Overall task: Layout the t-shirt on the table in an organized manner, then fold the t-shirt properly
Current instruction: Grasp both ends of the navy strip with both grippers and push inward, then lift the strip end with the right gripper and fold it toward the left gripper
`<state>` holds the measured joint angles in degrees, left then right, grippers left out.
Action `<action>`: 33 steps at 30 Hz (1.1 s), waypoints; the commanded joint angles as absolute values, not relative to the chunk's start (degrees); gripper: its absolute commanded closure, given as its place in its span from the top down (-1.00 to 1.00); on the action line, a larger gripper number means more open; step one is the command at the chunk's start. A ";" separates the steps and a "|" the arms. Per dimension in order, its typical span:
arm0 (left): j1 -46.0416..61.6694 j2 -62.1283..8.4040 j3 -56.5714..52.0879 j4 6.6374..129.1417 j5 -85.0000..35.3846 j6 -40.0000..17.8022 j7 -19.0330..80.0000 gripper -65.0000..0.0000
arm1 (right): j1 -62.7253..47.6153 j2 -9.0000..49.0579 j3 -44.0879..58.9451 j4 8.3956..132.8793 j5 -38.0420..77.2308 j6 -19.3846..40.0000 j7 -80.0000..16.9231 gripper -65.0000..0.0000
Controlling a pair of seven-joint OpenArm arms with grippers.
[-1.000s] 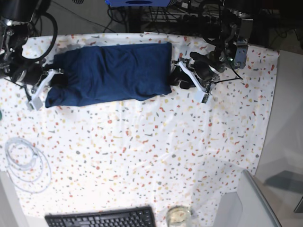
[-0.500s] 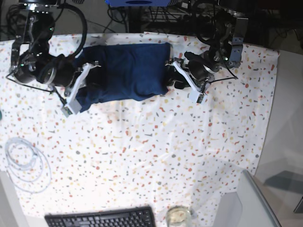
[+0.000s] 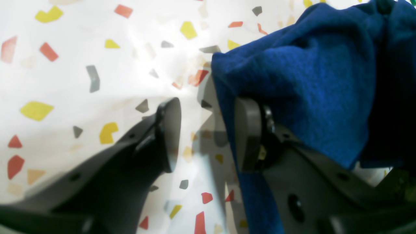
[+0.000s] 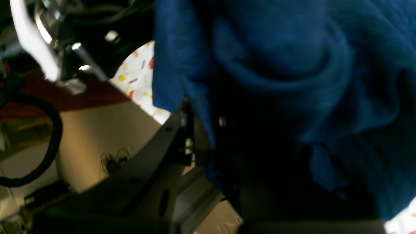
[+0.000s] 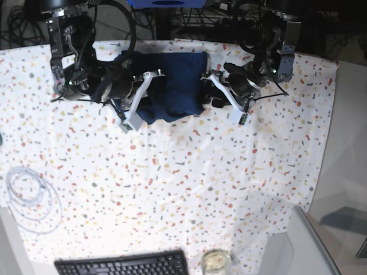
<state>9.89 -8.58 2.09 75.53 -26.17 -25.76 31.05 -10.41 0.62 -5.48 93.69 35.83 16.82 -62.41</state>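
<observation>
The dark navy t-shirt (image 5: pixel 175 86) lies at the far middle of the speckled table (image 5: pixel 172 183), its left end doubled over toward the right. My right gripper (image 5: pixel 148 106) is shut on that folded end. In the right wrist view the cloth (image 4: pixel 276 65) drapes over the gripper (image 4: pixel 208 143) and hides its fingertips. My left gripper (image 5: pixel 211 98) sits at the shirt's right edge. Its jaws stand open (image 3: pixel 208 136), with bare table (image 3: pixel 65 65) showing in the gap. The shirt's edge (image 3: pixel 308 81) lies under the right finger.
A black keyboard (image 5: pixel 123 264) and a glass jar (image 5: pixel 215 262) sit at the near edge. A coil of white cable (image 5: pixel 31 197) lies at the left. A grey panel (image 5: pixel 298 246) stands at the near right. Cables and gear crowd the back.
My right gripper has carried the shirt's left end far to the right, folding it over the rest. The shirt now spans about half its earlier width. The left gripper has barely moved.
</observation>
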 commanded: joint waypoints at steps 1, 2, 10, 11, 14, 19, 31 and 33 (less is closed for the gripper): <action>9.71 -8.66 2.07 76.62 -27.03 -26.42 30.29 -0.20 | -9.19 0.40 -5.76 94.29 37.23 16.75 -61.49 -0.99; 9.71 -8.66 2.07 76.62 -27.03 -26.42 30.29 -0.20 | -8.84 0.40 -6.20 93.85 37.23 16.75 -60.79 -0.99; 9.71 -8.92 2.07 76.62 -27.03 -26.42 30.29 -0.20 | -5.76 0.40 -7.78 86.02 37.14 16.66 -57.36 -0.97; 9.71 -9.01 1.98 76.70 -27.03 -26.42 30.29 -0.20 | -5.49 0.40 -7.78 85.85 37.14 16.66 -57.45 -0.95; 10.15 -9.19 1.45 78.46 -27.03 -26.42 30.29 -0.20 | -5.49 0.40 -9.36 86.02 37.14 16.66 -57.45 -0.63; 11.91 -13.14 1.36 83.65 -27.56 -26.42 30.55 -0.20 | -5.41 0.75 -14.55 87.34 37.05 16.66 -56.92 0.15; 25.01 -18.77 -24.40 92.97 -27.12 -26.77 30.73 -0.21 | -1.45 0.04 -23.69 86.73 29.14 16.57 -56.92 0.37; 25.98 -19.03 -27.21 92.97 -27.12 -26.77 30.73 -0.21 | -0.40 -1.71 -25.27 85.05 27.12 16.57 -57.19 0.37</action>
<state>26.00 -18.44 -27.09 91.90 -26.30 -26.33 31.92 -1.19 -0.86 -25.04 83.99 25.34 16.27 -58.08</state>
